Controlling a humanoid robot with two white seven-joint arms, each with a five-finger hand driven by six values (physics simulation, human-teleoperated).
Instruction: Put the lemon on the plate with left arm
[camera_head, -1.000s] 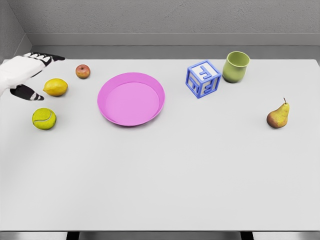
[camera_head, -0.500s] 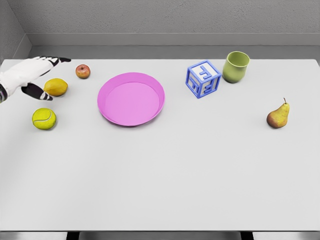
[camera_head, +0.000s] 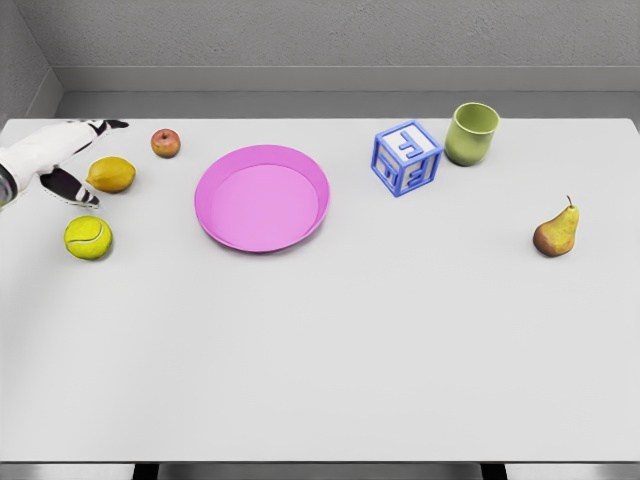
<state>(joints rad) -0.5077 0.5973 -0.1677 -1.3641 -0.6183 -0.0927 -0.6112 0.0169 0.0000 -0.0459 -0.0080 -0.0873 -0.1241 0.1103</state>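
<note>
A yellow lemon (camera_head: 112, 174) lies on the white table at the far left. My left hand (camera_head: 88, 160) reaches in from the left edge, just left of the lemon and close against it. Its fingers (camera_head: 100, 127) stretch out behind the lemon and the thumb (camera_head: 68, 187) points in front of it; the hand is open and grasps nothing. The pink plate (camera_head: 262, 197) sits to the right of the lemon, with nothing in it. My right arm is out of view.
A small red apple (camera_head: 166, 143) sits behind and right of the lemon. A tennis ball (camera_head: 88, 238) lies just in front of the hand. Further right stand a blue letter cube (camera_head: 406, 158), a green cup (camera_head: 471, 133) and a pear (camera_head: 556, 231).
The left hand first moved right toward the lemon, then drew slightly back left and lowered, with thumb and fingers now bracketing the lemon's left side. The lemon has not moved.
</note>
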